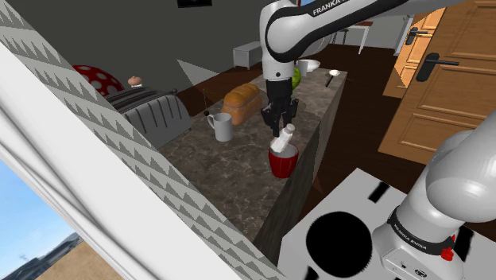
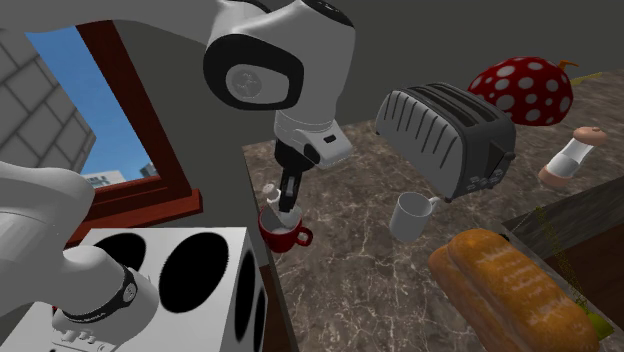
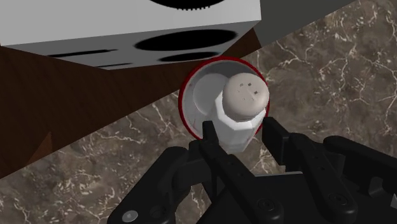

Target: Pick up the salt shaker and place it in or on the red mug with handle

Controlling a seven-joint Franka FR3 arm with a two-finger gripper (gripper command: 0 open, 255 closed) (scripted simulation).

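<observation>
**Shaker gripped at the mouth of the red mug**

We find the gripper [image 1: 277, 129] over the near edge of the brown stone-patterned counter [image 1: 230, 171], pointing down. It is clenched on the salt shaker [image 3: 242, 111]. In the wrist view the two black fingers [image 3: 213, 143] press against either side of its white faceted body.

The salt shaker leans. In the shoulder view its cap tips toward that view's right, clear of the fingers, while its lower end sits at the mouth of the red mug [image 1: 283, 164]. The cap is pale and speckled with a few small holes. We cannot tell whether the shaker's base touches the inside of the mug.

The red mug stands at the counter's edge closest to the stand [image 1: 342, 208]. Its inside is white, and its handle [image 2: 303, 237] points to the second exterior view's right.

Writing we can read: "FRANKA" in dark letters on the white arm [image 1: 318, 20] at the top of the shoulder view, and "FRANKA EMIKA" in white on the dark band at the arm's base. The shaker and mug carry no label that we can make out.

Elsewhere on the counter:
- a white mug [image 1: 222, 126]
- a loaf of bread [image 1: 241, 101]
- a grey toaster [image 2: 445, 135]
- a red mushroom with white spots [image 2: 522, 88], past the toaster
</observation>
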